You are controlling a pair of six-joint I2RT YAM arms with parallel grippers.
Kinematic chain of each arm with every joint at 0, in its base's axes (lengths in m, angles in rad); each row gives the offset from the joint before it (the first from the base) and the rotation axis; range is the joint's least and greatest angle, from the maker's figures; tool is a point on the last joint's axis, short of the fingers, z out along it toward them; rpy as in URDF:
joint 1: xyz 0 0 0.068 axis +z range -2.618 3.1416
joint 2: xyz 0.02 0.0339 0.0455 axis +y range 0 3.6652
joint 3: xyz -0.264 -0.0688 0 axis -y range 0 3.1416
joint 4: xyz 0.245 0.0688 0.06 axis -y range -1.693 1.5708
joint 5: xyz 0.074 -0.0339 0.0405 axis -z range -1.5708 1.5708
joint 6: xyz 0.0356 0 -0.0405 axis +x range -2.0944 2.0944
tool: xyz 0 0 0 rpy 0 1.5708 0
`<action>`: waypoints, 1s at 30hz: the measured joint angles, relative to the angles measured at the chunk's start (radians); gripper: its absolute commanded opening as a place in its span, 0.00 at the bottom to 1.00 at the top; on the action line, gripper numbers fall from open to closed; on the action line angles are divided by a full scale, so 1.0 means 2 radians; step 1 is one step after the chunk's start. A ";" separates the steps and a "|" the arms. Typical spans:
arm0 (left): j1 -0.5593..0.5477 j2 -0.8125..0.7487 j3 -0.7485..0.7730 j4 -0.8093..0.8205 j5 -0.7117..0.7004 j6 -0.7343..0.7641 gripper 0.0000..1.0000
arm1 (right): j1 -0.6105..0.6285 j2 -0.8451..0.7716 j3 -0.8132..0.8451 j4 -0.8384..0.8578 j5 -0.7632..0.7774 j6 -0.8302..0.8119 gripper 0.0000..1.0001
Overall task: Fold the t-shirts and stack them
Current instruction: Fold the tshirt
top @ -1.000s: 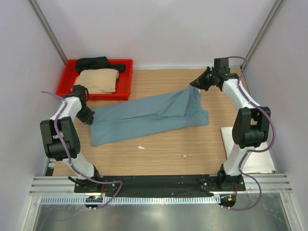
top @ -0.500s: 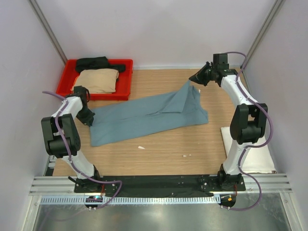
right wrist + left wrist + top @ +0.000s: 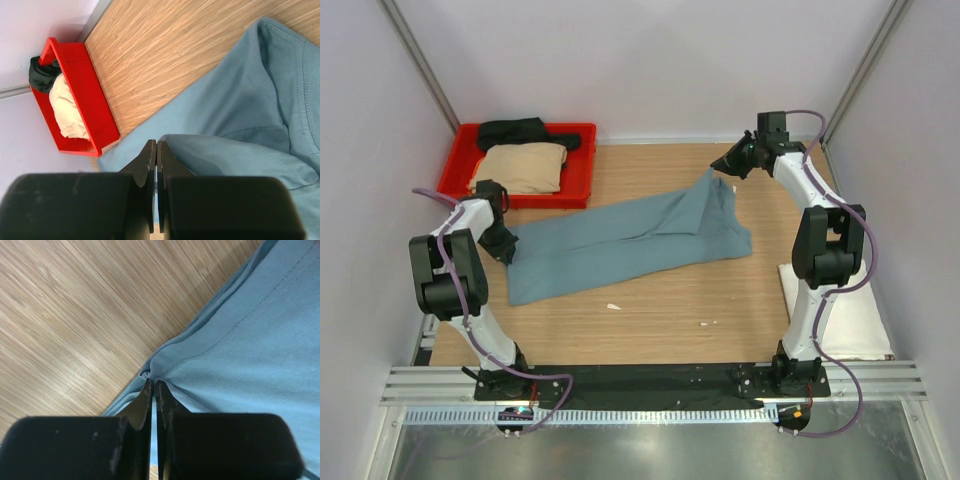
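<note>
Wood-grain tabletop (image 3: 660, 320): all cloth and both arms are carried on it.
Teal-blue t-shirt (image 3: 620, 245): spread as a long band across the middle of the tabletop, left-near to right-far, creased and doubled over at its right end. No neat fold is seen yet.
Red tray (image 3: 582, 165): set in the far left corner, apart from the teal-blue t-shirt.
White t-shirt (image 3: 870, 330): laid flat at the right edge, partly hidden by the right arm. It is judged to be already folded.
Tan t-shirt (image 3: 523, 168): bundled in the red tray.
Black t-shirt (image 3: 515, 131): bunched behind the tan t-shirt, at the tray's far wall.
Right gripper (image 3: 725, 168): jaws closed, and the far right corner of the teal-blue t-shirt is pinched and raised off the wood into a peak.
Left gripper (image 3: 154, 382): jaws closed on the hem at the shirt's left end, low against the tabletop. The cloth is seen puckered at the tips.
Step in hand: the teal-blue t-shirt is judged to be gripped at two ends, to be stretched and flattened before folding.
Next move: even tension between both grips is called for, so that the doubled right end is drawn out smooth. The shirt is then to be laid flat for the first fold.
</note>
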 measured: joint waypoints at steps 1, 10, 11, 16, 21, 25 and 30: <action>0.000 0.002 0.001 0.000 -0.001 0.001 0.00 | 0.000 0.001 0.001 0.000 0.000 0.000 0.01; 0.000 0.010 0.005 0.000 -0.009 0.008 0.00 | 0.000 0.023 0.011 0.003 0.006 0.002 0.01; 0.000 0.010 0.006 0.000 -0.010 0.009 0.00 | 0.000 0.027 0.012 0.006 0.006 0.004 0.01; 0.000 0.010 0.008 0.000 -0.009 0.011 0.14 | 0.000 0.051 0.013 0.021 0.007 0.016 0.01; 0.000 0.008 0.008 0.000 -0.013 0.015 0.37 | 0.000 0.070 0.017 0.031 0.009 0.023 0.01; 0.000 -0.014 0.008 -0.010 -0.017 0.010 0.44 | 0.000 0.079 0.019 0.035 0.010 0.024 0.01; -0.001 -0.065 0.008 -0.036 -0.018 0.004 0.44 | 0.000 0.080 0.019 0.038 0.012 0.024 0.02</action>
